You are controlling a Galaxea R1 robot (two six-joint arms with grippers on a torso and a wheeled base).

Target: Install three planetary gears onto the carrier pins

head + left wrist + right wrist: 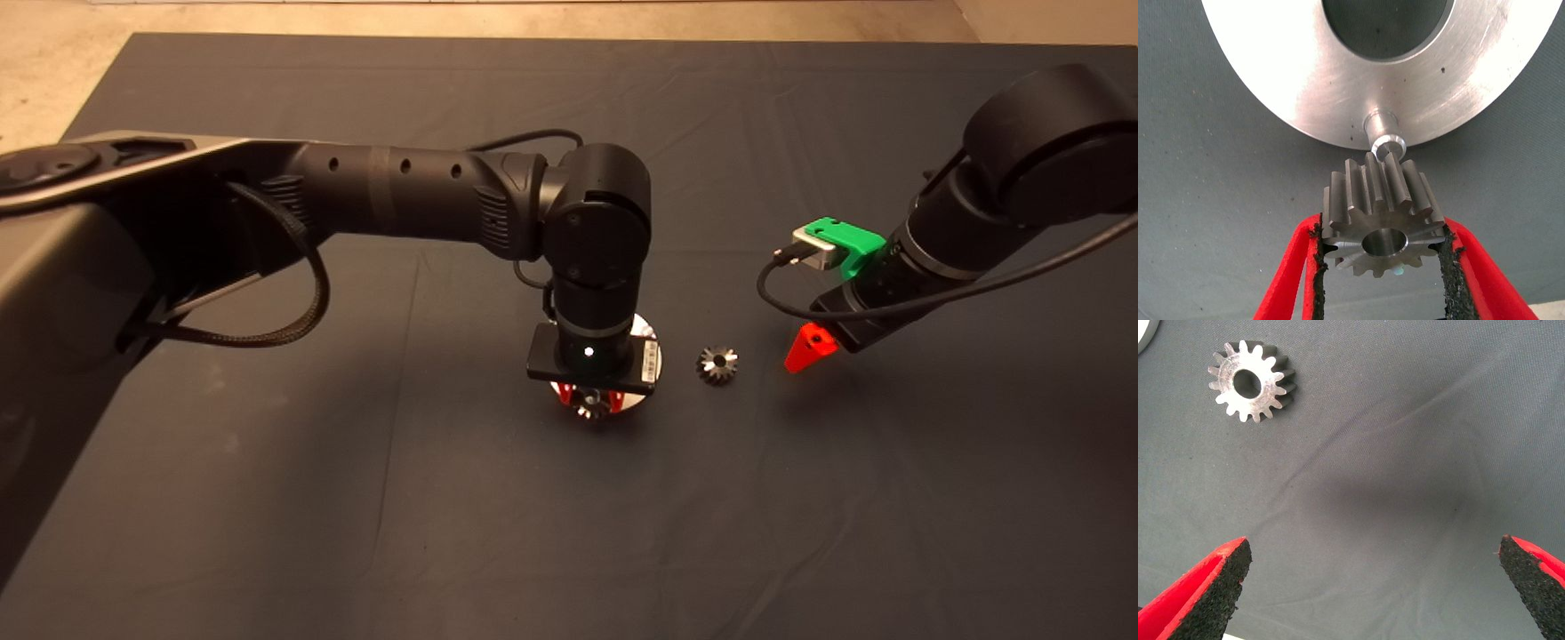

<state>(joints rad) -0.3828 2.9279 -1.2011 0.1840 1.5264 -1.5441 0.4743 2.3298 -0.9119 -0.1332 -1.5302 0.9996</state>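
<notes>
The left gripper [1381, 257] pinches a planetary gear [1381, 223] beside a carrier pin [1383, 131] on the disc [1298, 73], while the right gripper [1371, 587], fingers spread, hovers near a second gear [1251, 381].

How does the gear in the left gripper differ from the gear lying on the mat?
The held gear is clamped between the left gripper pads, above the mat and close to a carrier pin on the disc; the loose gear lies flat on the mat, untouched. The right gripper is open, apart from the loose gear. Both are silver toothed gears with a centre hole.
</notes>
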